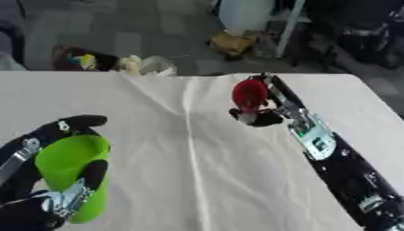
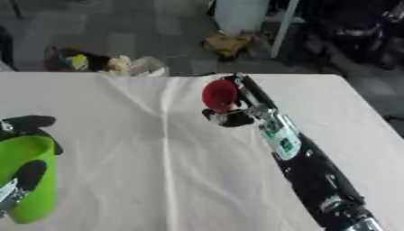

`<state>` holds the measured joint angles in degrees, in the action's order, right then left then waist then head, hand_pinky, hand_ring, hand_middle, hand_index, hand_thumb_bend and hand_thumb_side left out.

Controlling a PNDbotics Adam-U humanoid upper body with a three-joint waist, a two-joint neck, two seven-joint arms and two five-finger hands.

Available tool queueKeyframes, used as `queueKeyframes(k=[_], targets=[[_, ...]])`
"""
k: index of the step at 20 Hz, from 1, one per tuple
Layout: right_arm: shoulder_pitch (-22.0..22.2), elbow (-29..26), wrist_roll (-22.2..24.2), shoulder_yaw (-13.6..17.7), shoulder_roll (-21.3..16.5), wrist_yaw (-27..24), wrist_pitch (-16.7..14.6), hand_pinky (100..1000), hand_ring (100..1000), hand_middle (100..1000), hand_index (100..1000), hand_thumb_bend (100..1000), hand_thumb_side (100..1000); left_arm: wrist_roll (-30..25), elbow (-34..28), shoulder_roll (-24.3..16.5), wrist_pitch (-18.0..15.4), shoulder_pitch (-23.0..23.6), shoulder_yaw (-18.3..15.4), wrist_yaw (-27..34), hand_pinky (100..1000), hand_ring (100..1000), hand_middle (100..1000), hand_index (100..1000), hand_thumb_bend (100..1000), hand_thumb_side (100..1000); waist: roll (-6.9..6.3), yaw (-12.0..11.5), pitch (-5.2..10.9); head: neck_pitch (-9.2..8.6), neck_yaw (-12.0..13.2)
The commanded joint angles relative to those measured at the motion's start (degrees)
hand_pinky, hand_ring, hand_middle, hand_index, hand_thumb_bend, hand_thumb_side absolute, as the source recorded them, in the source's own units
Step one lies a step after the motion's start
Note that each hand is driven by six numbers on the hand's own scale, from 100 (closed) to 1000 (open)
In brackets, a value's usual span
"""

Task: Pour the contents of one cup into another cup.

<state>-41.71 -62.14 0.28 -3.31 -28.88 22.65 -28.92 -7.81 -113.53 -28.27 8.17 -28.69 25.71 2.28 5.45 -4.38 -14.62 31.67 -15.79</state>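
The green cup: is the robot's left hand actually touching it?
Touching. In the left eye view the left hand is wrapped round the green cup, one finger over its far rim and another lying against its front.

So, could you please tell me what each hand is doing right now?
Left hand: shut on the green cup.
Right hand: shut on the red cup.

Both hands are black. The left hand has silver metal fittings just behind its fingers. Behind the right hand, the black forearm carries a silver bracket and a green-marked panel.
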Motion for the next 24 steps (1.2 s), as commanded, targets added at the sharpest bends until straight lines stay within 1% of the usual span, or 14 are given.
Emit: queueKeyframes(k=[1, 3, 6, 11, 17, 20, 24], targets=[[-1.6, -2.8, 0.3, -0.3, -3.3, -0.7, -0.6, 471, 152, 129, 407, 100, 100, -0.4, 0.0, -1.5, 0.2, -0.3, 0.5, -1.7, 100, 671, 593, 844, 100, 434, -0.03, 0.5, 1.42, 0.32, 0.6], [-2.2, -3.6, 0.8, -0.7, -3.6, -0.9, -0.7, 471, 155, 131, 409, 100, 100, -0.7, 1.1, -1.6, -0.1, -0.2, 1.0, -2.8, 100, 673, 594, 825, 100, 420, 0.06, 0.9, 1.62, 0.37, 0.8], [-3.7, -5.3, 1.9, -1.6, -3.8, -1.0, -1.2, 473, 158, 134, 413, 100, 100, -1.2, 3.3, -1.4, -0.8, -0.4, 1.6, -4.3, 100, 676, 595, 824, 100, 410, 0.15, 1.2, 1.89, 0.6, 1.2], [-6.7, -8.5, 4.6, -4.1, -2.5, -1.6, -1.2, 473, 162, 138, 419, 100, 100, -1.9, 7.7, -0.3, -2.6, -1.6, 2.6, -7.1, 100, 676, 594, 822, 100, 401, 0.33, 1.6, 2.4, 0.91, 1.6], [-10.5, -10.8, 8.4, -7.0, 0.9, -1.0, -1.0, 473, 163, 138, 422, 100, 100, -1.9, 10.8, 1.0, -5.6, -3.6, 3.6, -10.4, 100, 669, 590, 826, 100, 420, 0.45, 1.5, 2.94, 1.11, 1.6], [-12.0, -10.3, 10.2, -8.2, 3.3, -0.3, -1.4, 473, 161, 135, 423, 100, 100, -1.5, 11.5, 1.8, -6.8, -4.7, 4.1, -12.0, 100, 665, 590, 834, 100, 433, 0.5, 1.3, 3.15, 1.15, 1.5], [-13.7, -9.0, 12.1, -9.4, 6.3, 1.9, -2.2, 473, 159, 133, 424, 100, 100, -0.9, 12.4, 2.9, -8.0, -6.0, 4.6, -13.4, 100, 661, 590, 834, 100, 448, 0.6, 0.8, 3.36, 1.21, 1.6]])
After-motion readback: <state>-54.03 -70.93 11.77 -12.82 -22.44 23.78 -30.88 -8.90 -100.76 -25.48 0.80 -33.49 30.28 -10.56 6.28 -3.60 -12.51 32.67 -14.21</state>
